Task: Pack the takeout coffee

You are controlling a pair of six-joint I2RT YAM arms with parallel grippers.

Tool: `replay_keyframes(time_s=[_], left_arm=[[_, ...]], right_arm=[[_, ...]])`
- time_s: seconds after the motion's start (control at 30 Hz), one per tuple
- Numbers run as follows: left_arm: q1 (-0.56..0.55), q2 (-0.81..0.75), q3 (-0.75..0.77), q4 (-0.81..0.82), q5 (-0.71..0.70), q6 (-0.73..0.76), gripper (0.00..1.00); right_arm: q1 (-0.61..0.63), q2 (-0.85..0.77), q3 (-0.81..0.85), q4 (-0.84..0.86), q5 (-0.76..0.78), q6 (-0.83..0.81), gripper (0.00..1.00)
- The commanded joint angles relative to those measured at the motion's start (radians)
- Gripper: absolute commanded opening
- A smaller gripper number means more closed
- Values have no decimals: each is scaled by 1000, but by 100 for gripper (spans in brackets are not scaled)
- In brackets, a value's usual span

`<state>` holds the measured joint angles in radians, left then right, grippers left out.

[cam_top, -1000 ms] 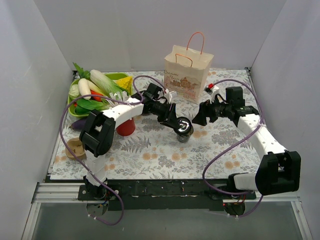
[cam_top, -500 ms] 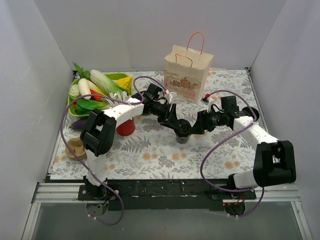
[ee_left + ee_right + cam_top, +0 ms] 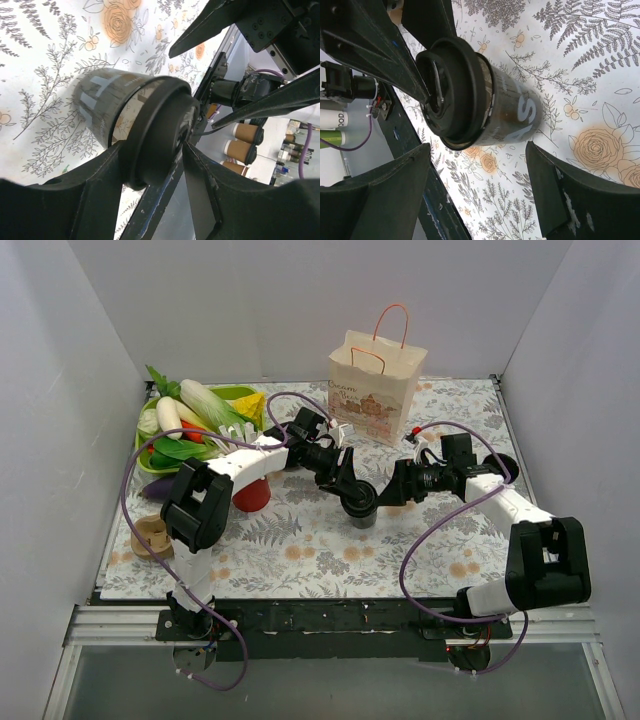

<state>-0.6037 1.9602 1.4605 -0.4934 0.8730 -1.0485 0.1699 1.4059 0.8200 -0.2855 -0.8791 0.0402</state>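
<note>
- The left gripper [image 3: 350, 496] is opening its jaws at the lidded top of the takeout coffee [image 3: 362, 513]; the cup is standing upright about mid-table over the flowered cloth [image 3: 300, 545]; whether it is resting on the cloth or just lifted off it, I cannot tell.
- The right gripper [image 3: 388, 495] is sitting at the cup's other side with its jaws spread wide, the cup's body still in front of its fingertips, neither touching it.
- To my eye this is a handover in the making; the next move is calling for the right jaws to close squarely on the cup wall below the lid, gently enough not to crush it.
- The paper bag [image 3: 372, 390] is standing behind the cup, well apart; only the top view is showing it.
- The left wrist view is showing the jaws opening at the lid; the right wrist view is showing the cup in front of the open fingertips.
</note>
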Motion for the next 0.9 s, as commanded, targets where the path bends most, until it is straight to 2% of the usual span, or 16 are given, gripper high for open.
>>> replay_keyframes(time_s=[0.0,0.53,0.87], left_arm=[[-2,-43,23,-4,-57,13,48],[-10,-55,63,29,57,28,50],[-18,-86,70,38,-28,19,50]], right_arm=[[-4,16,-7,68,-14,61,83],[-7,22,-1,32,-8,29,82],[-7,31,13,29,-4,30,81]])
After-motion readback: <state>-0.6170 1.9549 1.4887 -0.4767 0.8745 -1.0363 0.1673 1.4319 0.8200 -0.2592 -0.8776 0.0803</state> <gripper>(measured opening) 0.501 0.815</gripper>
